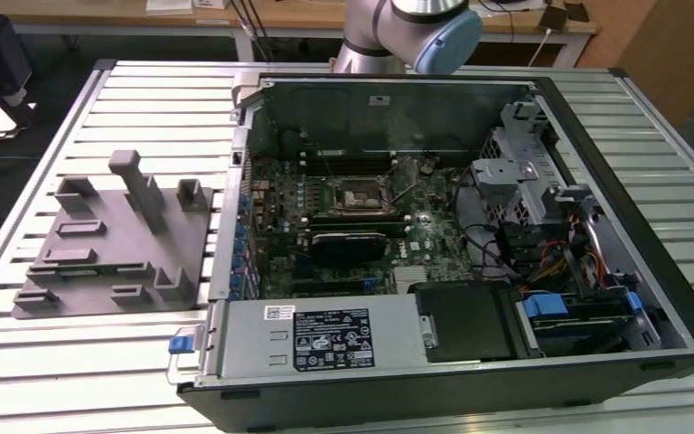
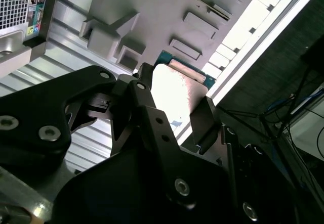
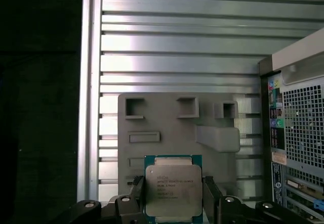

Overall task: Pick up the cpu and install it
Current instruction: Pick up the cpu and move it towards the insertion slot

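Cpu: the small flat square cpu (image 3: 173, 186), with a silvery-grey metal top and a green rim, is held in the black gripper (image 3: 173, 193). In both wrist views it sits off the bench, with the grey tray behind it.
Fingers: the two black fingers (image 3: 211, 196) are clenched against opposite edges of the cpu (image 2: 174, 90), grasping it. The second wrist view shows the same clamp in the gripper (image 2: 174, 100) from the side.
Writing on the cpu: several lines of small dark print on the metal top.
Tray: a grey moulded plastic tray (image 1: 94, 244) with recesses and upright posts lies flat on the bench, at the exterior view's left of the computer case.
Bench: ribbed silver aluminium bench (image 1: 82, 380), carrying tray and case.
Case: an open black desktop computer case (image 1: 636, 298) lies on its side with its green board exposed.
Socket: a black square socket frame (image 1: 360, 197) sits mid-board, just far of a black rectangular finned block (image 1: 347, 246).
Labels: the grey metal power supply (image 1: 250, 348) at the near edge carries a white label (image 1: 329, 339) with black print.
Arm: the grey arm (image 1: 401, 27) stands at the far side of the bench.
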`<state>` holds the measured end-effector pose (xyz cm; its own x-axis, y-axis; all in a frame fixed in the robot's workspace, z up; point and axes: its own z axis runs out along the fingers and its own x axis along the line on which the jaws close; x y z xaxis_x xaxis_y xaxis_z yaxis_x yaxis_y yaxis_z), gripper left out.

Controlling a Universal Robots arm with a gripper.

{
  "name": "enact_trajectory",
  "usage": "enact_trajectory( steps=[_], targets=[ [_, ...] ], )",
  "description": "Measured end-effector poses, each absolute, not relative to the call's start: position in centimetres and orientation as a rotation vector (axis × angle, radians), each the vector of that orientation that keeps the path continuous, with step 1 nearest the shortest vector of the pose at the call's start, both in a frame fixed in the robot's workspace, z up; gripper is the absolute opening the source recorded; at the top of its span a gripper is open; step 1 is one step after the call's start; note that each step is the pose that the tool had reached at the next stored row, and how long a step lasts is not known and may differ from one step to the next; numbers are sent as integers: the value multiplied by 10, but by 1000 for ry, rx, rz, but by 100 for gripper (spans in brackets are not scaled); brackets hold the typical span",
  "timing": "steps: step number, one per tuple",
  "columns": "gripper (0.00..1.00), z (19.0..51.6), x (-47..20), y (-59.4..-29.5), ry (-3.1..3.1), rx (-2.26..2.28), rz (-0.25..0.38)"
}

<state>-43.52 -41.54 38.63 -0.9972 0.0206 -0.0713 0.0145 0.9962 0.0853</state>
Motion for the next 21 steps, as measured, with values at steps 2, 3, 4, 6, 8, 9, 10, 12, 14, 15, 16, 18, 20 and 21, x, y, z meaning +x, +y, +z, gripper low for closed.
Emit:
enact_trajectory(
  steps=[2,3,4,6,8,9,10,12,14,15,16,18,20,21],
  targets=[
    [54,386,-433,-415,3067,27,130],
    [54,386,-432,-415,3067,27,130],
    [54,386,-431,-415,3067,27,130],
    [54,386,-430,-415,3067,27,130],
    [54,386,-428,-415,3067,27,130],
    [54,386,-427,-415,3067,27,130],
    [54,386,-426,-415,3066,27,130],
    [54,386,-424,-415,3067,27,130],
    [54,386,-422,-415,3067,27,130],
    [54,386,-421,-415,3066,27,130],
    [54,386,-419,-415,3067,27,130],
    [54,386,-418,-415,3067,27,130],
    [54,386,-415,-415,3067,27,130],
    [54,386,-415,-415,3066,27,130]
  ],
)
